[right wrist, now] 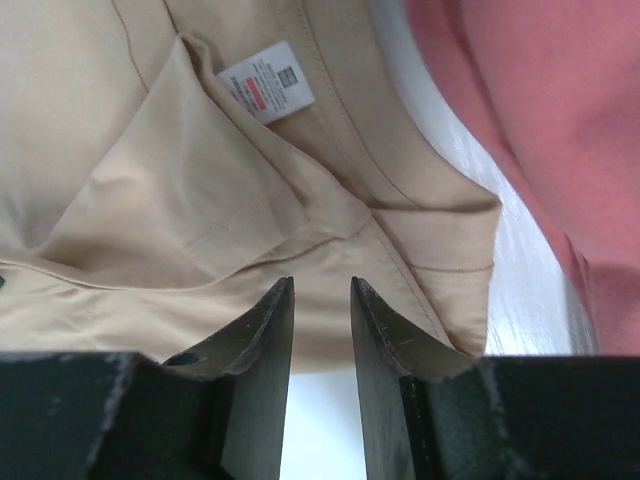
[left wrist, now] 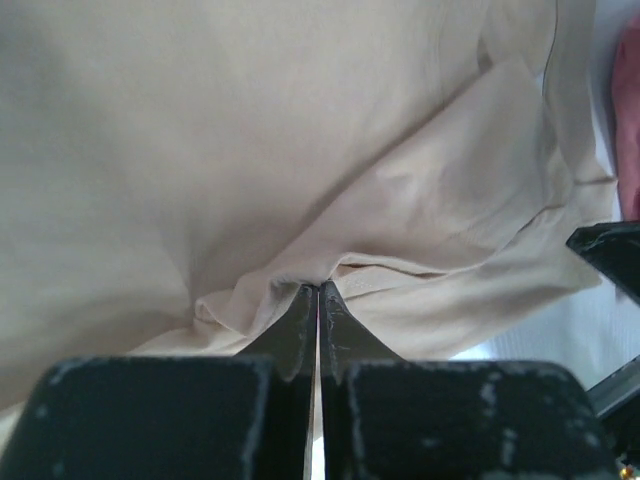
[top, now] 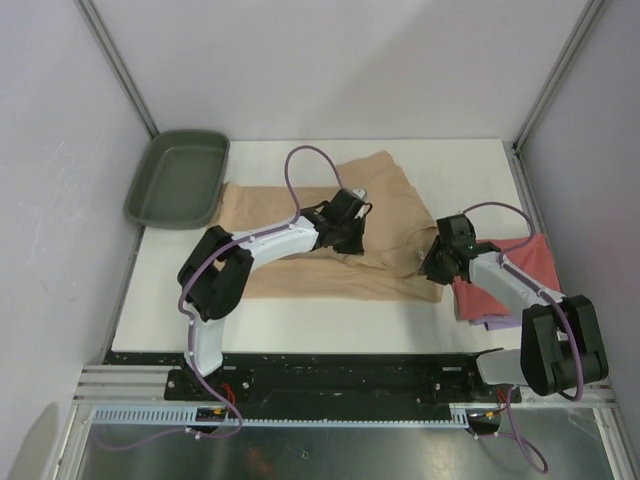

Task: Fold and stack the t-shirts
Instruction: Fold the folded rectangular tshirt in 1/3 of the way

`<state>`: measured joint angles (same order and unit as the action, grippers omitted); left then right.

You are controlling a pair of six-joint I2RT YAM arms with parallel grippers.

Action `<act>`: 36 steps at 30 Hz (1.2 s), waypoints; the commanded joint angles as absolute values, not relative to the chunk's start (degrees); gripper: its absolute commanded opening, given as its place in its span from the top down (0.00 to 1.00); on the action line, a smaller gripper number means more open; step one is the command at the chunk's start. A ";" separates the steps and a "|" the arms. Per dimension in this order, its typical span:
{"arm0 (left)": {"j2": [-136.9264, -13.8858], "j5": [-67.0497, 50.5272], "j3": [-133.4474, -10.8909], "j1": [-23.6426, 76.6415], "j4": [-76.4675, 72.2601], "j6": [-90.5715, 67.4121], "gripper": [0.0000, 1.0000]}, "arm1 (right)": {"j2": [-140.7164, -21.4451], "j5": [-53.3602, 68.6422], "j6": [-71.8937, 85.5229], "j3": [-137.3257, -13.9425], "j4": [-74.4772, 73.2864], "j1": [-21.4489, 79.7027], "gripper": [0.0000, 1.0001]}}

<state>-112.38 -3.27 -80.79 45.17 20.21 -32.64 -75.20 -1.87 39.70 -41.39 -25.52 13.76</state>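
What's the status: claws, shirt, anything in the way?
Left claw shut on a fold of the tan t-shirt. Right claw open at its hem, gripping nothing. Coral t-shirt lies close on the right, not blocking.

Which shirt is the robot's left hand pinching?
The tan t-shirt, spread out in the middle; the left gripper is shut on a fold of it. The coral-red t-shirt lies at the right, not gripped.

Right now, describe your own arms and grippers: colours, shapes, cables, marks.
Left arm and right arm: white links with bulky black joint housings. A lavender cable runs along each. Left gripper and right gripper: both black, tapering to wedge tips, with scuffed, speckled paint at their bases.
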 commanded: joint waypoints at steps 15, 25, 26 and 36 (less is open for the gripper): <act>-117.53 1.15 -85.40 38.22 15.62 -32.71 1.00 | -87.45 -2.60 35.33 -53.92 -19.89 18.52 0.66; -118.15 2.57 -85.27 37.75 15.28 -33.13 1.00 | -91.12 -1.48 34.49 -55.63 -18.49 23.00 0.66; -118.18 2.60 -85.22 37.68 15.29 -33.18 1.00 | -91.75 -1.58 34.25 -56.38 -18.69 23.10 0.66; -118.04 2.99 -84.46 37.24 15.18 -33.32 1.00 | -88.88 -4.62 33.67 -59.38 -22.05 24.59 0.67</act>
<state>-118.02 0.95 -83.85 38.04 17.15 -32.99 -92.55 -2.28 34.72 -57.25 -20.71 23.24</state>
